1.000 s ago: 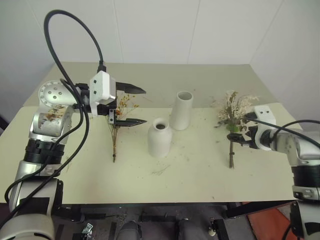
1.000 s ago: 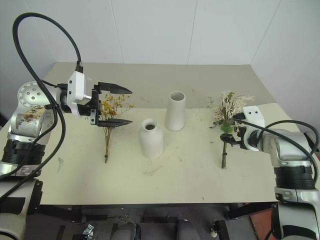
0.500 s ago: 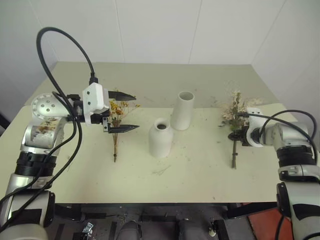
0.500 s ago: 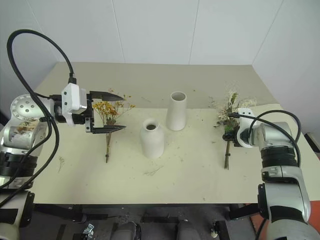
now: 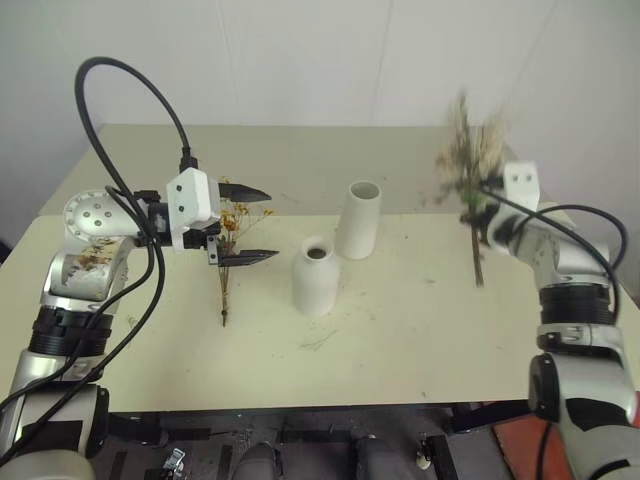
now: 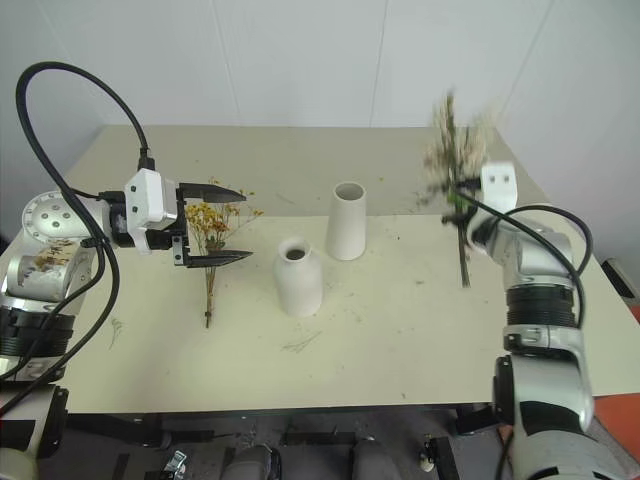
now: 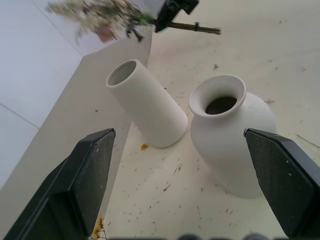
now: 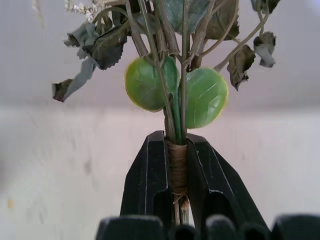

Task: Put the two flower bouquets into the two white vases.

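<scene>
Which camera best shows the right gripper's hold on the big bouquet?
Right wrist view: the right gripper is shut on the larger bouquet at its twine-wrapped stems. The eye views show it lifted, blurred; the left wrist view shows it distantly.

A pale flat table (image 5: 400, 330) carries two matte white ceramic vases near its middle. The shorter rounded bottle vase (image 5: 315, 277) stands nearer the front edge, with the tall tapered cylinder vase (image 5: 358, 220) just behind it and slightly right. The small dried bunch of yellow-orange blossoms (image 5: 228, 250) lies left of both vases, stems toward the front edge. The larger bunch with cream grasses and green leaves (image 5: 468, 165) is upright above the table's right side, off the surface.
</scene>
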Robot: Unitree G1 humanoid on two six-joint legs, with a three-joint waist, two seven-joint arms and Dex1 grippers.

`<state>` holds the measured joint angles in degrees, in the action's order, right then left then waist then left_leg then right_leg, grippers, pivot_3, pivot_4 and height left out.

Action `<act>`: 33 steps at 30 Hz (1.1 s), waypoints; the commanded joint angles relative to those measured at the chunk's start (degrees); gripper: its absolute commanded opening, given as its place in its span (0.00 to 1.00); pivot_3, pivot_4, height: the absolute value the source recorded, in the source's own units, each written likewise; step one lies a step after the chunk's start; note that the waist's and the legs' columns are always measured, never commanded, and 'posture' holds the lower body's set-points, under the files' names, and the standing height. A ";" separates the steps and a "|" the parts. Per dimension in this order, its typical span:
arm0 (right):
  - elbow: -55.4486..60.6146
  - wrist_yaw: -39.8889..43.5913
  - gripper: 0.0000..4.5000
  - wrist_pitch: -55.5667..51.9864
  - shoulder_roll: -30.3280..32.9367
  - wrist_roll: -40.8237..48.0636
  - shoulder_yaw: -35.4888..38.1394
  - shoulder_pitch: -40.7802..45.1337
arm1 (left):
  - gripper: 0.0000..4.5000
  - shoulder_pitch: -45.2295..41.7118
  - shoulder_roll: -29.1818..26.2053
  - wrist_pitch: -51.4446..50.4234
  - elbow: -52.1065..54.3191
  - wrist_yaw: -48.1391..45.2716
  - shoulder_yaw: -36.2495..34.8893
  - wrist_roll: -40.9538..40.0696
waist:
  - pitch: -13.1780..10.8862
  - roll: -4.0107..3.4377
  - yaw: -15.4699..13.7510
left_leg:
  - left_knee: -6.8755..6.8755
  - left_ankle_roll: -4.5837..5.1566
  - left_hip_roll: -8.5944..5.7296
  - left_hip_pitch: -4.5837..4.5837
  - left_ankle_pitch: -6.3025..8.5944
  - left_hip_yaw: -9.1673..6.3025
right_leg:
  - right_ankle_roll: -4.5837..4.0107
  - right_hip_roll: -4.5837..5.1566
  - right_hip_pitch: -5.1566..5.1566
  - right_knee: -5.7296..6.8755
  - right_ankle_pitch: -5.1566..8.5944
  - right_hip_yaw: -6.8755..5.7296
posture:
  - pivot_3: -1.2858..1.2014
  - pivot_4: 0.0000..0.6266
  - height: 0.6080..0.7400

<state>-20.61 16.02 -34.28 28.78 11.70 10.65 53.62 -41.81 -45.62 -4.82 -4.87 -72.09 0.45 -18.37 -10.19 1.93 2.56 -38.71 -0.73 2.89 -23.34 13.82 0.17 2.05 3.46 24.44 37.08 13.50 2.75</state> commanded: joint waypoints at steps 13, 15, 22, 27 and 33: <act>-10.26 9.05 0.05 30.29 -16.26 15.79 10.11 14.85 | 1.00 12.90 -8.50 -7.14 8.28 5.81 -11.73 -1.85 | -0.07 -0.12 -0.12 | 0.07 0.00 0.06 0.02 0.00 -0.02 | -0.02 0.03 -0.05 0.05 -0.01 -0.13 | 0.52 0.24 1.00; -12.73 9.69 0.05 31.82 -17.68 15.49 9.74 15.16 | 1.00 14.16 -8.60 -8.27 10.02 6.52 -12.49 -2.40 | -0.08 -0.12 -0.09 | 0.08 0.00 0.06 0.02 0.00 -0.02 | -0.02 0.03 -0.05 0.05 -0.02 -0.13 | 0.52 0.24 1.00; -16.18 10.60 0.05 35.10 -19.62 13.71 8.11 13.67 | 1.00 16.83 -9.73 -10.54 13.21 7.98 -14.16 -3.15 | -0.10 -0.16 -0.01 | 0.12 -0.01 0.06 0.03 0.00 -0.02 | -0.03 0.03 -0.03 0.08 -0.02 -0.12 | 0.52 0.24 1.00; -15.74 12.30 0.05 37.00 -20.40 13.50 7.28 10.99 | 1.00 17.27 -9.91 -11.11 13.88 8.30 -14.25 -3.23 | -0.10 -0.16 -0.06 | 0.18 -0.01 0.06 0.03 0.00 -0.02 | -0.03 0.03 -0.04 0.07 -0.02 -0.13 | 0.52 0.24 1.00; -17.63 13.84 0.05 41.80 -21.17 10.65 4.86 8.98 | 1.00 16.17 -9.37 -11.31 13.98 8.52 -13.40 -3.18 | -0.12 -0.19 0.21 | 0.21 -0.01 0.05 0.06 0.00 -0.01 | -0.03 0.02 -0.03 0.07 -0.02 -0.12 | 0.52 0.24 1.00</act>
<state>-38.96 29.24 4.84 7.51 22.78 16.00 61.95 -24.46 -54.45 -16.15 7.89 -64.12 -12.28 -20.45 -10.31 1.73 2.78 -38.49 -0.74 2.94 -23.28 13.82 0.16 2.02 3.48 24.41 37.15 13.48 2.63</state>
